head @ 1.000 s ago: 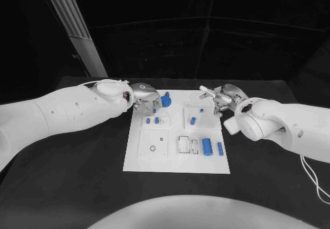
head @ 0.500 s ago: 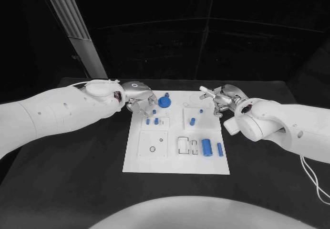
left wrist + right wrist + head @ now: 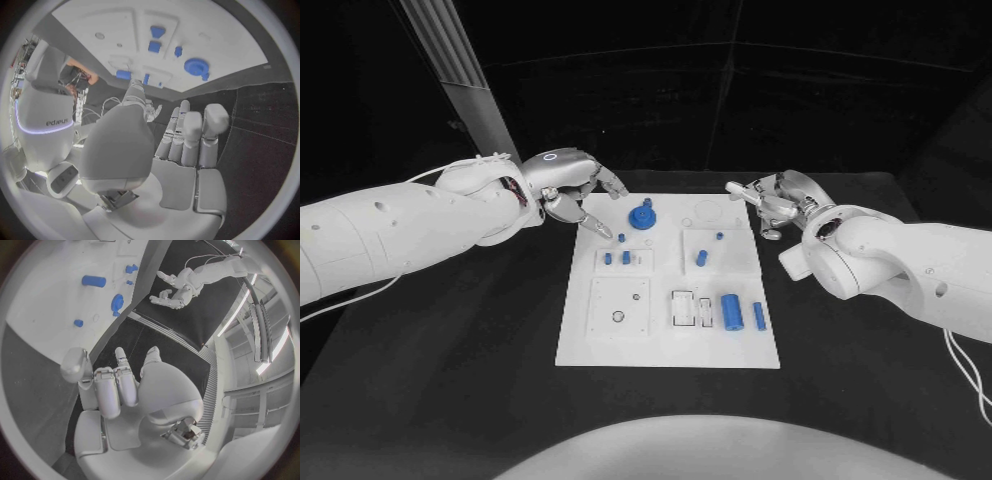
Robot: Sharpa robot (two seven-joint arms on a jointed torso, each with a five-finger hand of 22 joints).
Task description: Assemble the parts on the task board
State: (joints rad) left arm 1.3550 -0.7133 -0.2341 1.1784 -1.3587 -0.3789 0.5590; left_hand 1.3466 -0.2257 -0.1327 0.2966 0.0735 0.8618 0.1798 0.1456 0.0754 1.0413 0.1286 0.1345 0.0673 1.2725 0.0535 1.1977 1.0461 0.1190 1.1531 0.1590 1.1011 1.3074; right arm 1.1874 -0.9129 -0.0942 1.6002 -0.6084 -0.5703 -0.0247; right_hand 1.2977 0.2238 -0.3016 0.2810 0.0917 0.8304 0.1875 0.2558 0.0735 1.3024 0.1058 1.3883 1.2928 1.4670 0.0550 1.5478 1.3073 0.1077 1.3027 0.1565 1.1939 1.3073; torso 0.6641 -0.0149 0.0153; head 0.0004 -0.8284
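Task board: the white task board (image 3: 589,340) lies lengthwise in the middle of the black table (image 3: 430,350), its far end between the two hands.
Left hand: the left hand (image 3: 574,185) sits above the board's far left corner, fingers close together, nothing in it. In the left wrist view its fingers (image 3: 187,135) lie straight and side by side, clear of the board.
Right hand: the right hand (image 3: 769,200) is just off the board's far right edge, over the table. Its fingers are loosely parted and it has hold of nothing; the right wrist view shows the palm (image 3: 119,390) bare.
Round part: a blue round part (image 3: 642,216) with a small knob on top stands on the far end of the board, near the left hand but apart from it.
Small pegs: two small blue pegs (image 3: 617,258) stand side by side in the left column of the board; another blue peg (image 3: 702,257) stands in the right column, with a smaller blue piece (image 3: 718,236) just beyond it.
Near parts: a thick blue cylinder (image 3: 731,312) and a thinner blue pin (image 3: 759,316) lie side by side at the board's near right, beside a white framed slot (image 3: 687,307).
Left panel: a square panel (image 3: 623,304) at the near left carries a ring mark and a small hole.
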